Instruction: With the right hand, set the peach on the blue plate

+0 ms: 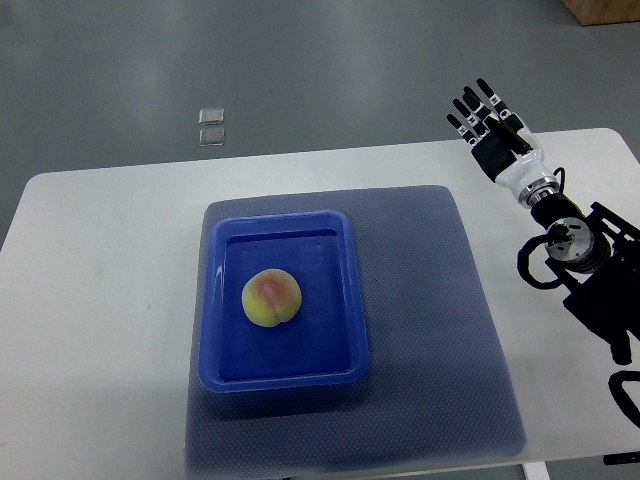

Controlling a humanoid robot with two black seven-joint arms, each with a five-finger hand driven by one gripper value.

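One peach (271, 298) lying inside blue plate (353, 300), left of centre, on dark mat (440, 300). Right hand (489, 125) at far right table edge, well apart, fingers spread, holding nothing. Peach likely light, soft, bruisable; grip round sides gently.

The right hand (487, 118) is built with black fingers and a white wrist shell; black cables and brackets are fitted behind.
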